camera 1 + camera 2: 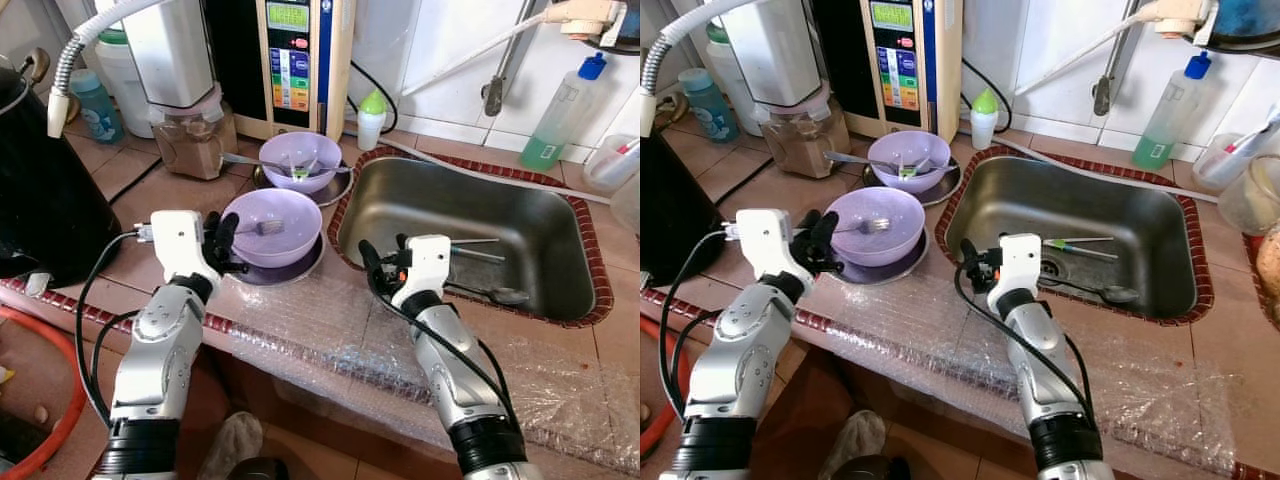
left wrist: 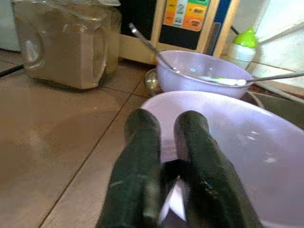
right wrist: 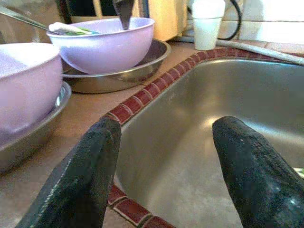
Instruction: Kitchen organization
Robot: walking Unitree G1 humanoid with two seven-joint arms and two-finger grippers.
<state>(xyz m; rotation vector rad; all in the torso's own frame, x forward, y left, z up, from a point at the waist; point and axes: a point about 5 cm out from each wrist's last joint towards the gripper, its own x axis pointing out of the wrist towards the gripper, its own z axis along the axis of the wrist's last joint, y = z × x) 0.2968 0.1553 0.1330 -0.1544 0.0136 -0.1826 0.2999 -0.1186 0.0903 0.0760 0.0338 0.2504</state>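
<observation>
I take the steel sink point(image 1: 520, 240) as my landmark. To its left stands the near purple bowl point(image 1: 272, 226) on a metal plate point(image 1: 290, 270), with a fork point(image 1: 268, 228) inside. Behind it is a second purple bowl point(image 1: 300, 160). My left gripper point(image 1: 222, 240) has its fingers together against the near bowl's rim. My right gripper point(image 1: 382, 262) is over the sink's left edge, with fingers point(image 3: 85, 175) apart and nothing between them.

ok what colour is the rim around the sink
Dark red brick-like tiles edge the sink, clearest in the right wrist view.
</observation>
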